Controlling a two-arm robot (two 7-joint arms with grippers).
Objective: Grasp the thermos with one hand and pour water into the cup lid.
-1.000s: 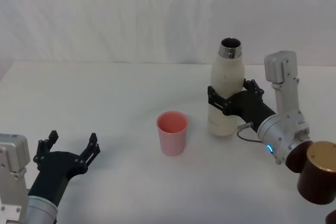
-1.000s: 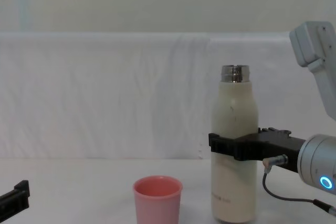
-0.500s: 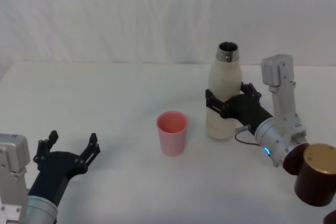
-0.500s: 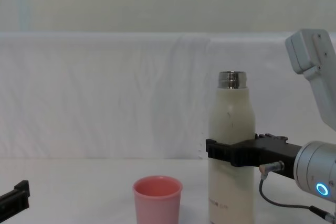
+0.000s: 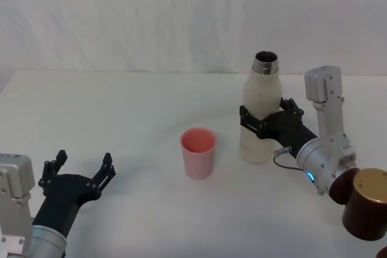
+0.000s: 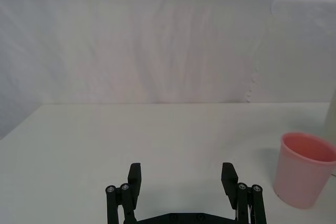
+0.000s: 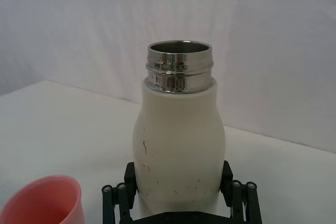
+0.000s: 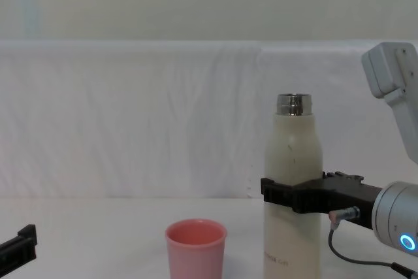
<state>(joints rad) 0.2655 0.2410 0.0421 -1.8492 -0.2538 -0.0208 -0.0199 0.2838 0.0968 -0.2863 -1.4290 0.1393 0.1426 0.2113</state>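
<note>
Right gripper (image 5: 261, 119): right of frame centre, black fingers clamped round the middle of the tall cream-white steel-necked thermos (image 5: 261, 110), held upright | small salmon-pink plastic cup lid (image 5: 198, 152): centre frame on white table (image 5: 121, 119), left of thermos, apart | left gripper (image 5: 78, 176): lower left, fingers spread wide, holding nothing.

The head view looks down and forward over the white table (image 5: 121, 125). The chest view sits lower and looks across the table from the front. Both share the thermos (image 5: 260, 113) and the cup lid (image 5: 198, 152). The left wrist view looks level along the table, with the cup lid fairly near at the right edge. The right wrist view is very close to the thermos.
</note>
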